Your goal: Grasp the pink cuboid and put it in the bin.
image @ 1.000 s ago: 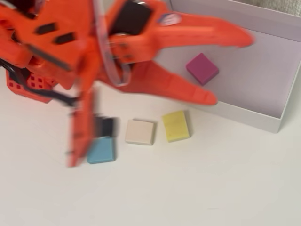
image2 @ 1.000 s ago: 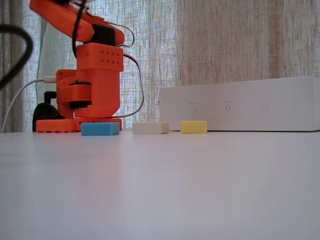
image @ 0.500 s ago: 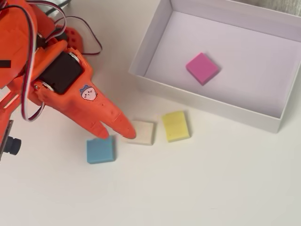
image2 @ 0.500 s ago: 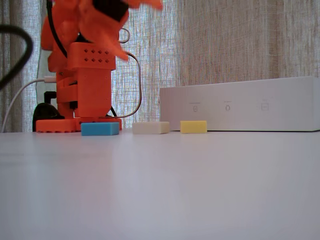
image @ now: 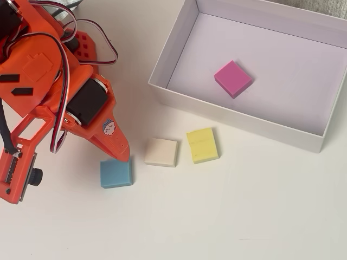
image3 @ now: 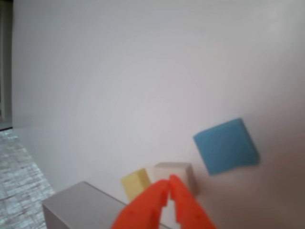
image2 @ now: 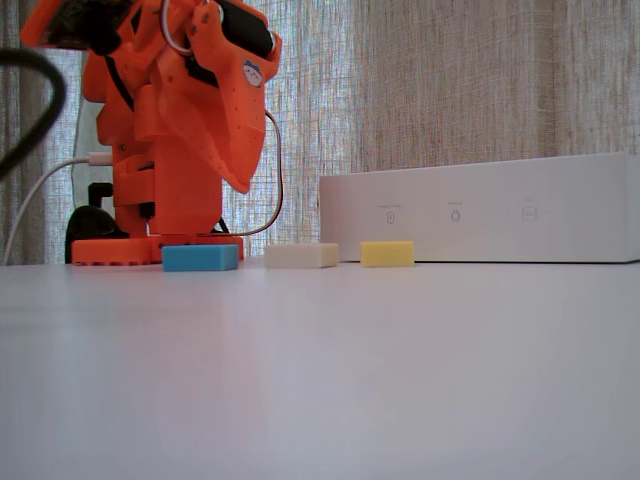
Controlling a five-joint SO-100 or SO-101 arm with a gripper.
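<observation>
Gripper [image: 123,157]: fingers together, empty.
Pink cuboid [image: 232,79]: at two o'clock from gripper in overhead view, already lying inside bin [image: 174,54].

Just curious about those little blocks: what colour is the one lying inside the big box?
Magenta pink. The pink cuboid in the bin shows best in the overhead view.
</observation>
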